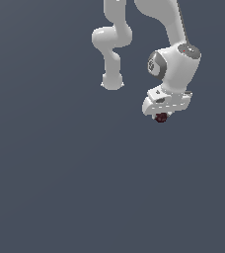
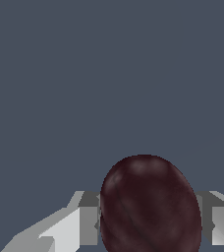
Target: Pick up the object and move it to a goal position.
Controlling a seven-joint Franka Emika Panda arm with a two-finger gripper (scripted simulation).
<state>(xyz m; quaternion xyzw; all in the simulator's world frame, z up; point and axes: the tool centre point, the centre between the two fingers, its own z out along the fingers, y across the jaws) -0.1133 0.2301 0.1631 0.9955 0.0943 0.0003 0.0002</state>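
Exterior view, left to right: the left half is plain grey-blue ground, nothing on it that shows. Past the middle, the white arm [image 1: 115, 44] comes down from the top edge, its base [image 1: 112, 81] resting on the grey surface. Right of that, the wrist section hangs with the tool [image 1: 161, 116] under it, pointing down. The object [image 1: 161, 117], a tiny dark red ball with darker mottling, sits right at the tool's tip, tucked under the white hand. No goal marker visible in either view.

Wrist view, left to right: one grey-white finger [image 2: 87, 224], then the object [image 2: 151, 206] filling the gap, then the other finger [image 2: 217, 224]. Both fingers sit flush against the ball's sides, so the tool is closed to about the ball's width and pinching it, not spread wide, not pressed fully together. Nothing else touches the tool.

Whether the ball is off the ground or resting on it, can't tell; no shadow or contact line to go by.

Handling, as a guess: small, so likely light. Looks rigid and smooth, rounded sides, so it could roll or squirt out of flat pads if the grip is off-centre. Best hold is across the widest part, pads on opposite sides, which seems to be roughly where they are. Fragility can't be judged.
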